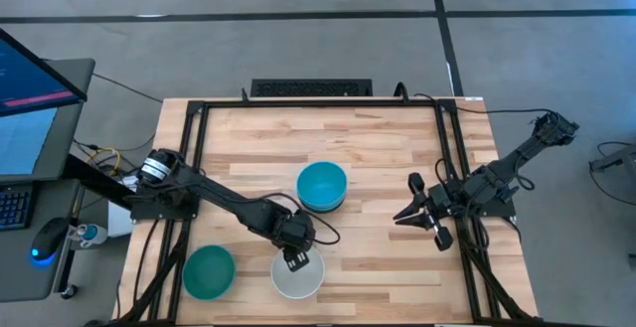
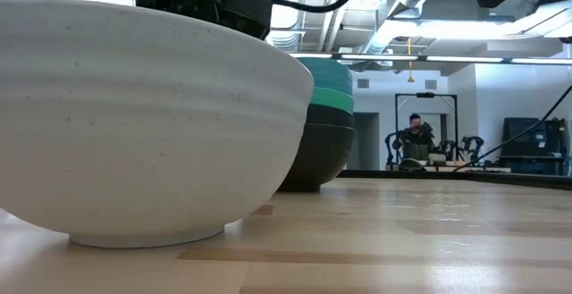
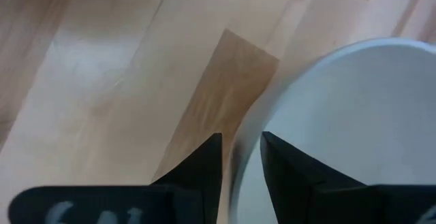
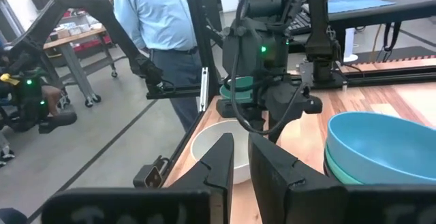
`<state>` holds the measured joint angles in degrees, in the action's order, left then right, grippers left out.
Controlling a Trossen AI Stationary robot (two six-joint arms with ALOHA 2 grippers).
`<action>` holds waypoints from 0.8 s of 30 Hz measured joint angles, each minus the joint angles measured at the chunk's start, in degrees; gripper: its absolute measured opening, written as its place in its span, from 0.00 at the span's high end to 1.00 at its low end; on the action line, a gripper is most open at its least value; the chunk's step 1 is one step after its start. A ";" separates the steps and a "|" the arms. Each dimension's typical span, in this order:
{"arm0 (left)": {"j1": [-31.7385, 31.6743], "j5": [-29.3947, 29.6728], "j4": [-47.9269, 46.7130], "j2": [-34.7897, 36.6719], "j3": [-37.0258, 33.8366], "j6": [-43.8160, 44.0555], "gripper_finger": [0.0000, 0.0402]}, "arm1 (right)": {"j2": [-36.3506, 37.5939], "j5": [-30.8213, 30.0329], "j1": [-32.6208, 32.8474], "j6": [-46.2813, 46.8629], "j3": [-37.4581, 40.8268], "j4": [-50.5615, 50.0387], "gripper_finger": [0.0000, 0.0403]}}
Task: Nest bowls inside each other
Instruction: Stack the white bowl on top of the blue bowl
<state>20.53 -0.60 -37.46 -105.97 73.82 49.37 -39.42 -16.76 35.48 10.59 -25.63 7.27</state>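
Note:
A white bowl (image 1: 298,279) (image 2: 134,124) stands on its base near the table's near edge. My left gripper (image 1: 295,258) (image 3: 242,137) is at its far rim, closing on it. A stack of bowls (image 1: 322,186) (image 2: 326,124) (image 4: 381,142) with a cyan one on top rests at mid-table; black bowls show at its bottom in the low view. A teal-green bowl (image 1: 209,272) sits alone at the near left. My right gripper (image 1: 405,213) (image 4: 240,139) hovers right of the stack, open by a narrow gap, touching nothing. My left gripper has the white bowl's far rim (image 3: 240,166) between its fingers, one finger (image 3: 286,159) inside the bowl and the other (image 3: 204,159) outside. It comes from above, pointing down. The bowl stands upright with its base (image 2: 147,236) on the table.
A black frame rail (image 1: 194,158) runs along the table's left and right sides. A person in a light blue shirt (image 4: 153,13) stands beyond the table's left edge. Bare wood (image 1: 378,267) lies between the white bowl and my right gripper.

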 joint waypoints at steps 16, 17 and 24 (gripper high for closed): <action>-0.13 2.21 0.50 -0.04 0.00 1.80 0.99 | 0.00 -0.28 0.00 -0.04 0.00 -0.13 0.83; -0.13 2.40 1.23 -0.04 0.00 2.44 0.99 | 0.00 -0.29 0.00 -0.05 0.00 -0.15 0.83; -0.13 2.42 0.15 0.35 5.19 3.16 1.00 | 0.00 -0.99 0.00 -0.42 0.00 -0.18 0.83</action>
<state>20.40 1.82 -37.31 -105.62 79.01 52.53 -39.42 -17.75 35.48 10.17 -25.63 7.08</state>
